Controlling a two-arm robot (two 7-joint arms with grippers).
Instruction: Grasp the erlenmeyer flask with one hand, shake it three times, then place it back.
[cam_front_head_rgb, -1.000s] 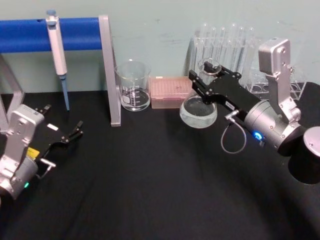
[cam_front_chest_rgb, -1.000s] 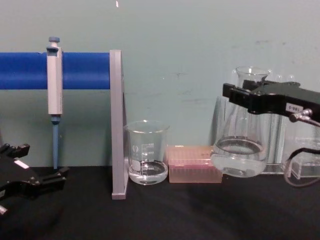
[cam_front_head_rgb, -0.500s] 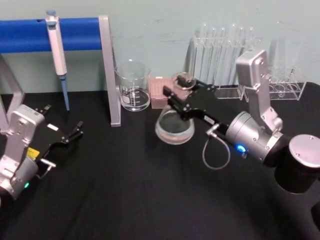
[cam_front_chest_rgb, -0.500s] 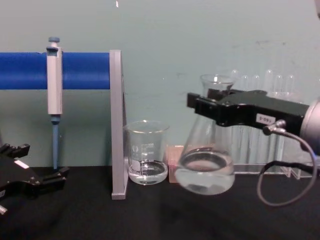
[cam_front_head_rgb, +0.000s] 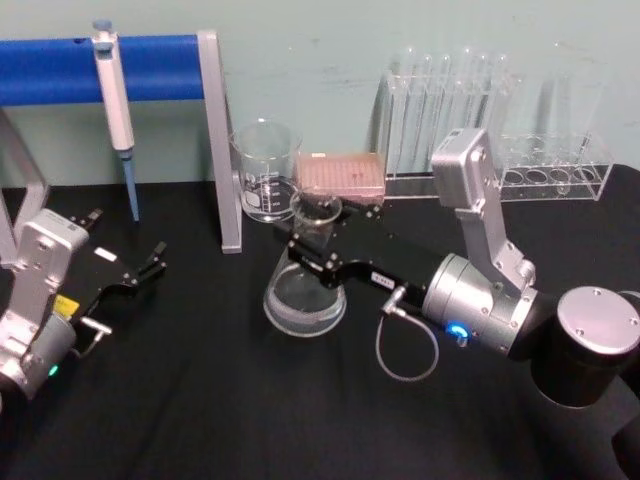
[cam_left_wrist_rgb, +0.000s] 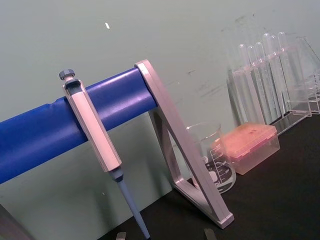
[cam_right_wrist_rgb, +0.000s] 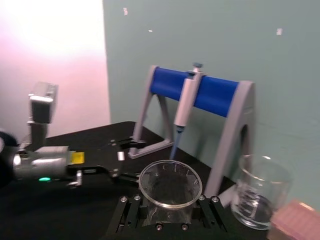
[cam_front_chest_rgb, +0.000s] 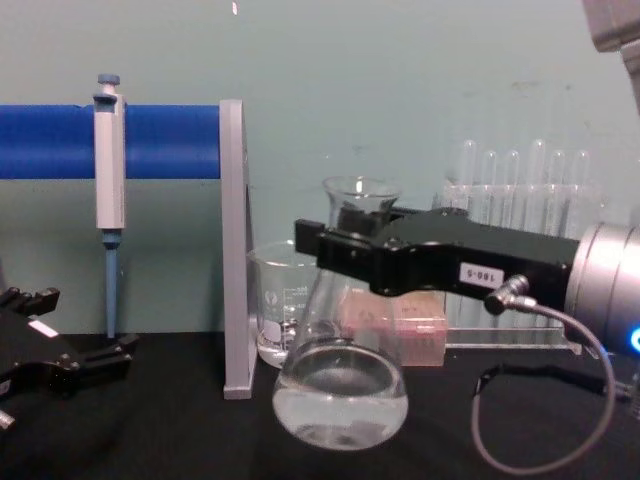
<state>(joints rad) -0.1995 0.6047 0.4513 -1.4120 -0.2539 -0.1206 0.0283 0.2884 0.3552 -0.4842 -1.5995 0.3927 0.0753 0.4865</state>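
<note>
**A Thin Grip, a Close Neighbour**

The left gripper (cam_front_head_rgb: 125, 240) lay parked at the left of the black table (cam_front_head_rgb: 200, 400), jaws apart. A brisk swing could slide the erlenmeyer flask (cam_front_chest_rgb: 340, 400) loose, or knock it on the beaker (cam_front_head_rgb: 266, 175) behind. The right gripper (cam_front_chest_rgb: 342, 245) was clamped on its neck, just under the rim. The liquid-holding base hung below the jaws, low over the table (contact unclear).

The flask (cam_front_chest_rgb: 340, 398) is clasped at the neck by the right gripper (cam_front_chest_rgb: 343, 243), which is reached in from the right. The rim is seen above the fingers, the liquid-filled base below them. A beaker (cam_front_chest_rgb: 270, 305) and a pink box (cam_front_chest_rgb: 422, 338) are seen behind the fingers. The left gripper (cam_front_chest_rgb: 78, 324) is held spread at the lower left.
</note>
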